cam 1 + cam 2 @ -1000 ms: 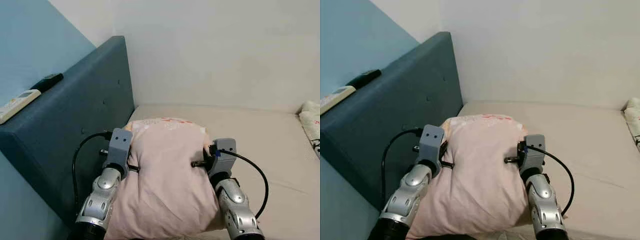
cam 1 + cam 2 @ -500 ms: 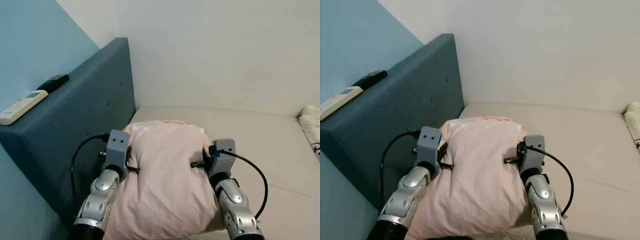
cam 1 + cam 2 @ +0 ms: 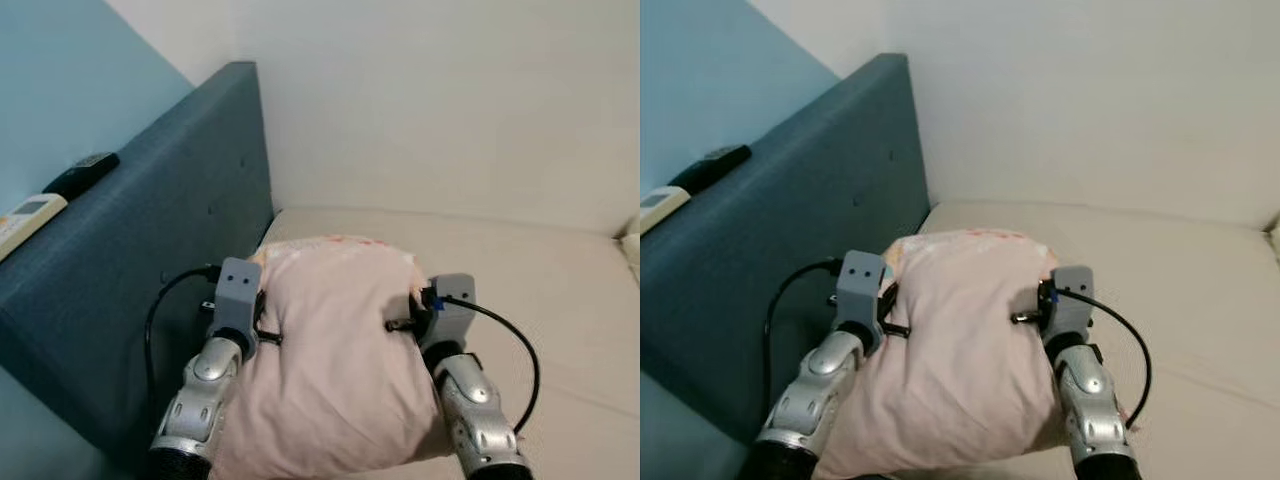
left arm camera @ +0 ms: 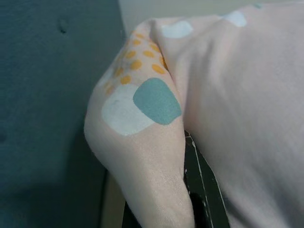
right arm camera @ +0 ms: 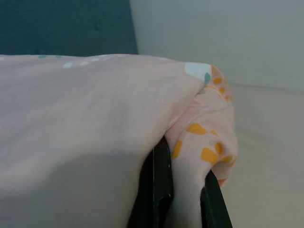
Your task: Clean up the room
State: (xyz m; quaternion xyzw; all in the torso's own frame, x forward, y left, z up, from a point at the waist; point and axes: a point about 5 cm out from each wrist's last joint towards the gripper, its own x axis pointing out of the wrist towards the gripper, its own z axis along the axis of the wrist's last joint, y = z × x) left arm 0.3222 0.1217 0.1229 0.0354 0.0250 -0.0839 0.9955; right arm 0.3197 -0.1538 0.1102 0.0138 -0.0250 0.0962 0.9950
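Pink pillow (image 3: 335, 360), spotted corners pinched, over mattress (image 3: 560, 300).

A pale pink pillow (image 3: 335, 360) is held between two silver arms over a beige mattress (image 3: 560, 300); the left gripper (image 3: 262, 325) presses its left edge, the right gripper (image 3: 403, 322) its right edge; a dark blue headboard (image 3: 150, 250) stands to the left, bearing a black remote (image 3: 80, 172) and a white remote (image 3: 22, 222) on top; a cream wall (image 3: 440, 100) rises behind.

Pillow (image 3: 335, 360) held over bed (image 3: 560, 300), right of headboard (image 3: 130, 260)
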